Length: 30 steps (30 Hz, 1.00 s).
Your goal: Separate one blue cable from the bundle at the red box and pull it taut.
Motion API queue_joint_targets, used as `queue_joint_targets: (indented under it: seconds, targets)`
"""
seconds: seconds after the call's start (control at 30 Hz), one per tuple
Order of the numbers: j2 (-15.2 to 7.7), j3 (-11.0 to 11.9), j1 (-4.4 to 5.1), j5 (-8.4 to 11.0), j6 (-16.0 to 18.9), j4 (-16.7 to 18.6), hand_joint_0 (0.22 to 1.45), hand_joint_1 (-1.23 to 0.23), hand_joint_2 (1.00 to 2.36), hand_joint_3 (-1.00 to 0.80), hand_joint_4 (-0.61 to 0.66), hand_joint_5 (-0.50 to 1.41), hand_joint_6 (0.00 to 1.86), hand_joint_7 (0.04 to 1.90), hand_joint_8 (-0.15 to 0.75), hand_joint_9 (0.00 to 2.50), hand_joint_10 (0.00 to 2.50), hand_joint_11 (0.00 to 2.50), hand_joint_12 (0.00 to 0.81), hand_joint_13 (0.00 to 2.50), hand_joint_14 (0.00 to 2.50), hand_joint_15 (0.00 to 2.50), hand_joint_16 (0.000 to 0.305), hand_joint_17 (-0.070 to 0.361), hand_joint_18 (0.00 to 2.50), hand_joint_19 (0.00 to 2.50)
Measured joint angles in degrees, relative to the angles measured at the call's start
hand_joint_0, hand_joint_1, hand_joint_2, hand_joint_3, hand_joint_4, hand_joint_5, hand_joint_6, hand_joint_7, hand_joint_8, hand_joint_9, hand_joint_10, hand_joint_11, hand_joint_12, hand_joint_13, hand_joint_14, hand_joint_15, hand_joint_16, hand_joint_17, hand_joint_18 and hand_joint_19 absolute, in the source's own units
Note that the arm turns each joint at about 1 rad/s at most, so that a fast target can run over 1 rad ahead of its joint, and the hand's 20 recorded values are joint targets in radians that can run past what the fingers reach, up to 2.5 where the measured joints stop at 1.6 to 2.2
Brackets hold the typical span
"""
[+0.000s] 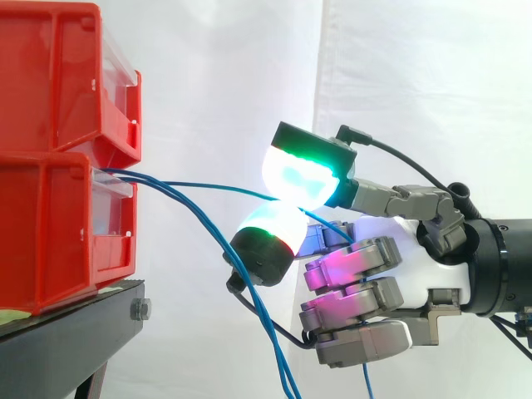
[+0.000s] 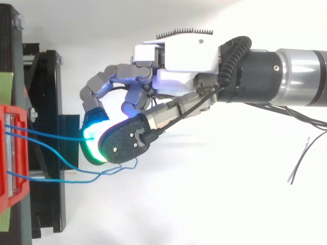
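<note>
**One Blue Cable Pinched Out of the Bundle, Slack Not Fully Out**

The hand (image 1: 391,249) is reaching in from the right of the side view and is grasping a single blue cable (image 1: 199,186). It is pinching the cable between two glowing fingertips (image 1: 303,170), one white and green pad pressing down on another, at the centre of the frame. The other fingers are curling in towards the palm below, glowing magenta and holding nothing that can be seen.

The held cable is coming out of the front of the lower red box (image 1: 50,233) at the left. That box is sitting on the black stand (image 1: 75,332) under a second red bin (image 1: 58,75). From the box the cable is running almost level to the pinch, with a slight bow in it. In the top view it is crossing from the left edge to the green pad as a nearly straight line (image 2: 46,133).

The loose cables (image 2: 61,180) are lying apart from it. They are looping lower in the top view and drooping to the bottom edge of the side view.

So the separating is looking done: one strand is standing clear of the others. The tightening is looking close but unfinished. Drawing the hand a little further from the box should take out the last of the slack.
</note>
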Motion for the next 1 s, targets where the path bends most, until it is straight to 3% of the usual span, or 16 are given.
queue_joint_targets:
  seconds: [0.07, 0.1, 0.2, 0.3, 0.5, 0.67, 0.73, 0.83, 1.0]
  targets:
    - [0.0, 0.0, -0.02, -0.08, -1.0, 0.0, 0.61, -0.69, 1.02, -0.14, -0.02, -0.12, 0.87, 1.26, 0.292, 1.09, 1.54, 1.70, 0.371, 0.71, 2.35, 1.44, 0.031, 0.070, 1.20, 1.77]
    - [0.0, 0.0, -0.05, -0.17, -1.5, -0.1, 0.61, -0.69, 1.02, -0.14, -0.02, -0.12, 0.87, 1.26, 0.289, 1.05, 1.73, 1.66, 0.371, 0.70, 2.40, 1.45, 0.032, 0.071, 1.21, 1.77]
    - [0.1, 0.0, -0.21, -0.87, -2.8, -0.2, 0.61, -0.69, 1.02, -0.14, -0.02, -0.12, 0.87, 1.26, 0.291, 1.02, 1.90, 1.69, 0.370, 0.68, 2.48, 1.46, 0.032, 0.071, 1.22, 1.78]
    - [0.1, 0.0, -0.36, -1.70, -3.8, -0.5, 0.61, -0.69, 1.02, -0.14, -0.02, -0.12, 0.87, 1.26, 0.298, 0.95, 2.25, 1.66, 0.372, 0.65, 2.50, 1.47, 0.032, 0.071, 1.22, 1.80]
    - [2.0, -0.5, -0.59, -1.94, -7.5, -1.9, 0.61, -0.69, 1.02, -0.13, -0.02, -0.12, 0.87, 1.27, 0.300, 0.92, 2.41, 1.70, 0.366, 0.62, 2.50, 1.45, 0.032, 0.072, 1.21, 1.77]
    - [4.5, -3.0, -0.42, -0.63, -11.5, -2.4, 0.61, -0.70, 1.02, -0.12, -0.02, -0.12, 0.87, 1.30, 0.306, 0.88, 2.50, 1.68, 0.373, 0.61, 2.50, 1.47, 0.033, 0.074, 1.19, 1.73]
    - [5.5, -4.4, -0.24, 0.73, -12.5, -2.2, 0.61, -0.71, 1.02, -0.10, -0.02, -0.12, 0.87, 1.32, 0.311, 0.87, 2.50, 1.67, 0.371, 0.60, 2.50, 1.46, 0.033, 0.074, 1.18, 1.73]
    - [6.4, -5.9, -0.02, 2.72, -13.0, -1.6, 0.62, -0.73, 1.03, -0.09, -0.02, -0.12, 0.88, 1.34, 0.310, 0.85, 2.50, 1.66, 0.374, 0.60, 2.50, 1.47, 0.033, 0.075, 1.17, 1.73]
    - [6.8, -6.5, 0.09, 3.81, -13.1, -0.5, 0.62, -0.75, 1.03, -0.05, 0.00, -0.12, 0.89, 1.37, 0.321, 0.83, 2.50, 1.69, 0.378, 0.59, 2.50, 1.48, 0.034, 0.076, 1.16, 1.73]
